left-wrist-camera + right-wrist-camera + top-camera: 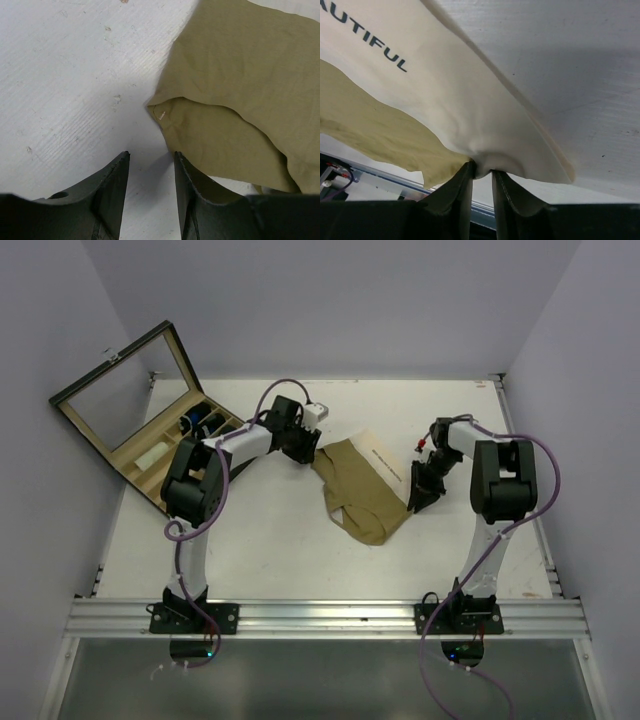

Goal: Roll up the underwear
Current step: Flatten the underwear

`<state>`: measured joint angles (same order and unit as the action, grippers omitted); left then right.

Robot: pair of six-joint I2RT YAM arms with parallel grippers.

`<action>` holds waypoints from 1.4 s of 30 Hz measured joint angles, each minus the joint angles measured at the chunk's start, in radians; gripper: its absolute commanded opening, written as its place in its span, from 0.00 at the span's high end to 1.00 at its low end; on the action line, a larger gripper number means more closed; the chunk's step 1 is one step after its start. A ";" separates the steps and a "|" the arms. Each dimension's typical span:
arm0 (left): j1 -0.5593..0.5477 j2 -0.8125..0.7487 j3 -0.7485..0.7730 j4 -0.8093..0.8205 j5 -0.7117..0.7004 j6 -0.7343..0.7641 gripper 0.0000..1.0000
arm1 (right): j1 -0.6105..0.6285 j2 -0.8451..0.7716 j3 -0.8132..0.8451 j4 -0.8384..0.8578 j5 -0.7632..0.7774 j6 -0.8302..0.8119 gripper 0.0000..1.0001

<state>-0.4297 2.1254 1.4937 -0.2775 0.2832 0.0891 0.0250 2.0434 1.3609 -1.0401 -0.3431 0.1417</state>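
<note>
the metal rail (330,618) at the near edge carries both arm bases, left and right. beyond it lies the white tabletop (280,550).

underwear (360,495): olive cloth, lying loosely spread on the tabletop at centre, between the two arms. its cream waistband (385,462) runs along the far right side and bears dark printed letters; the right wrist view shows "autiful".

left tool (300,448): positioned at the far left corner of the underwear, low over the tabletop. in the left wrist view the left tool (151,157) has its fingers (112,185) spread with a narrow gap, and only bare tabletop shows between them. a folded corner of the cloth lies just beyond the fingertips, slightly to the right of the gap, and is not touching them.

right tool (418,492): positioned at the right edge of the underwear. in the right wrist view the right tool (481,167) is pinching the waistband edge between its fingers (455,190); the cloth puckers at the grip point and is raised off the tabletop there.

a wooden box (150,455) with compartments sits at the far left, its framed lid (120,385) standing open.
</note>
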 measured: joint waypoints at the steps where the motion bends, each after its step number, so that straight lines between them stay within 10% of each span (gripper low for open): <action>1: 0.000 0.000 0.000 0.000 0.000 0.000 0.58 | 0.000 0.004 0.000 -0.003 0.000 -0.003 0.79; 6: -0.003 0.000 0.000 -0.008 0.020 0.001 0.59 | 0.000 0.011 0.001 -0.003 0.001 -0.013 1.00; 17: 0.001 -0.011 -0.007 -0.008 0.148 -0.010 0.52 | -0.002 0.013 0.010 -0.005 0.000 -0.028 1.00; 23: -0.003 -0.013 -0.002 -0.038 0.171 -0.009 0.97 | -0.015 0.014 0.021 -0.005 -0.001 -0.042 1.00; 31: -0.045 0.022 0.142 -0.110 0.162 -0.010 1.00 | -0.019 0.016 0.025 -0.004 0.000 -0.072 1.00; 36: -0.102 0.030 0.268 -0.136 0.104 -0.010 0.60 | -0.019 0.018 0.025 -0.005 0.000 -0.081 1.00; 42: -0.101 -0.025 0.106 -0.148 0.034 -0.019 0.53 | -0.019 0.019 0.027 -0.006 0.000 -0.090 1.00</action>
<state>-0.5312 2.1002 1.5997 -0.4259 0.3172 0.0704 0.0055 2.0621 1.3880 -1.0458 -0.3435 0.0513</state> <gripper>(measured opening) 0.457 0.015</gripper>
